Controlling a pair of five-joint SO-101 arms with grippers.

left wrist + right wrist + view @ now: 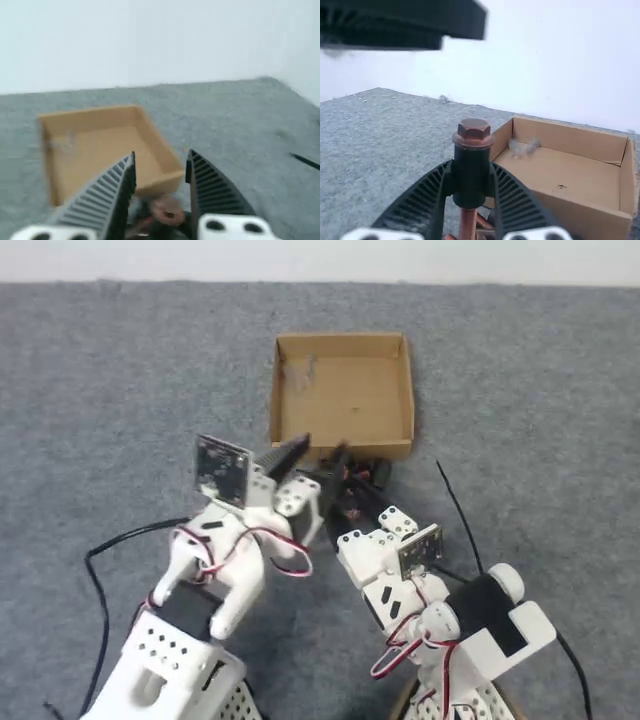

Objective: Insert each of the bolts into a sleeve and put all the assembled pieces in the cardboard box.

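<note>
My right gripper (pixel 471 172) is shut on a black sleeve (pixel 470 180) held upright. A copper bolt (pixel 472 132) sits in the sleeve, its hex head on top and its thread sticking out below. The open cardboard box (pixel 580 200) lies just beyond it. In the high view both grippers meet at the box's (pixel 340 448) near wall, the left gripper (pixel 297 450) beside the right gripper (pixel 343 462). My left gripper (pixel 161 157) is open, with a blurred copper bolt head (pixel 167 214) low between its fingers and the box (pixel 155 145) ahead.
Grey carpet covers the table up to a white wall. A tuft of fluff (pixel 300 375) lies inside the box. Black cables (pixel 455 515) trail beside each arm's base. A black finger (pixel 400 22) of the left gripper hangs above the held sleeve.
</note>
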